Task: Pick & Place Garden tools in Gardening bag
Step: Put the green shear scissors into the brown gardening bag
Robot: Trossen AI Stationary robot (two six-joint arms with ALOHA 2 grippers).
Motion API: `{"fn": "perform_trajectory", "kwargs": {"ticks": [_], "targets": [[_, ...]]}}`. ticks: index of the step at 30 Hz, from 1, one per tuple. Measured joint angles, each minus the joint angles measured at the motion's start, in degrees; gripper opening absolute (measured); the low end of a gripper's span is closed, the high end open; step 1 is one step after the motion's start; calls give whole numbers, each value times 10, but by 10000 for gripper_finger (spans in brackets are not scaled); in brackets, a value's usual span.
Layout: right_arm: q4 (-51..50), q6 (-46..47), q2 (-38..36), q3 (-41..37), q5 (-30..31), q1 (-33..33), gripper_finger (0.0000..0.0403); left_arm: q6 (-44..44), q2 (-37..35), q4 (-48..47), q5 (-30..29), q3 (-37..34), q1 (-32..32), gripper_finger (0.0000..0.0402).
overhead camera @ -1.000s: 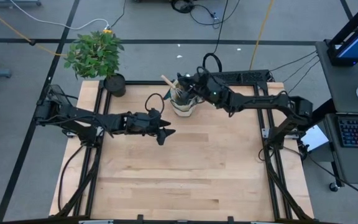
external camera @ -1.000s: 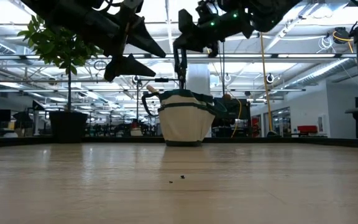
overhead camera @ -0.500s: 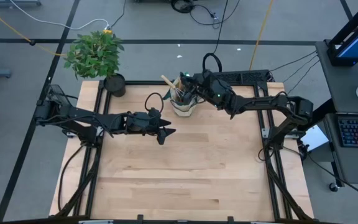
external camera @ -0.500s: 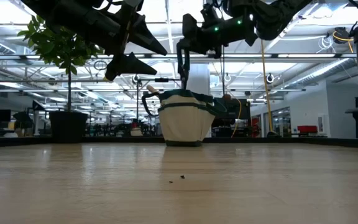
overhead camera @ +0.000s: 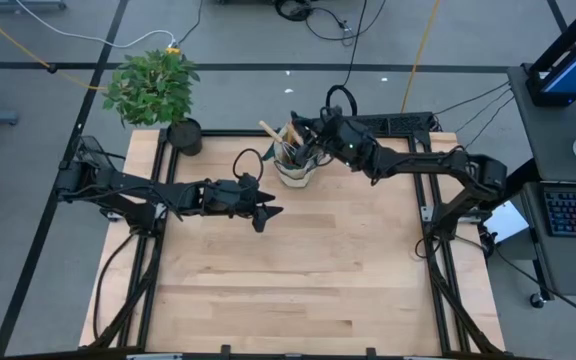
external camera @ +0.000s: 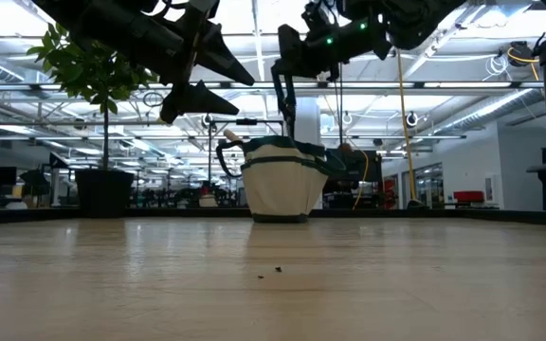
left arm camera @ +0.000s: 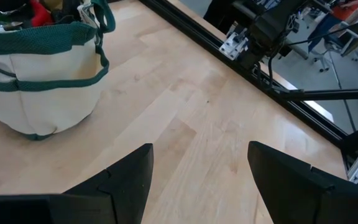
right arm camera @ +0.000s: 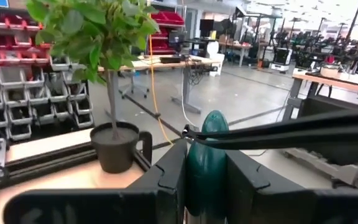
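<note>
The gardening bag (overhead camera: 294, 166) stands upright at the far edge of the wooden table (overhead camera: 298, 280), one bag only, its beige body and green trim clear in the low view (external camera: 280, 189), with its black loop handle (overhead camera: 246, 160) sticking out on the left arm's side. Nearest to us, the bare boards carry only a few dark specks (external camera: 275, 271). Over the middle of the table hovers the left gripper (overhead camera: 264, 213), arm stretched flat across from its base, fingers spread wide with nothing between them; its wrist view shows the two dark fingers (left arm camera: 120, 180) apart over bare wood, the bag (left arm camera: 39, 74) beyond them with something red inside. Further back, the right gripper (overhead camera: 306, 138) hangs just above the bag's mouth, arm reaching in from the right with the elbow bent. And there it is: one garden tool (right arm camera: 206, 165), pinched by its green handle between the right fingers (right arm camera: 166, 180), thin black strands crossing in front of its rounded top. Several wooden handles (overhead camera: 271, 131) poke out of the bag; an exact count can't be made from above. At the table's far left corner sits one potted plant (overhead camera: 154, 88) in a black pot (right arm camera: 115, 146), well clear of the bag.
</note>
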Motion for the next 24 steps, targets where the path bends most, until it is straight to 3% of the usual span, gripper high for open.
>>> {"fn": "perform_trajectory", "kwargs": {"ticks": [5,10,20,24], "targets": [[-48,-11,-23,9,5,0,60,5,0,-1,0,0,5,269],[-50,-44,-45,10,65,0,60,6,0,-4,0,0,15,269],[-64,5,-34,-3,60,-34,59,22,0,-4,23,0,21,269],[-26,27,-35,-19,60,-37,59,25,0,-4,28,0,22,269]]}}
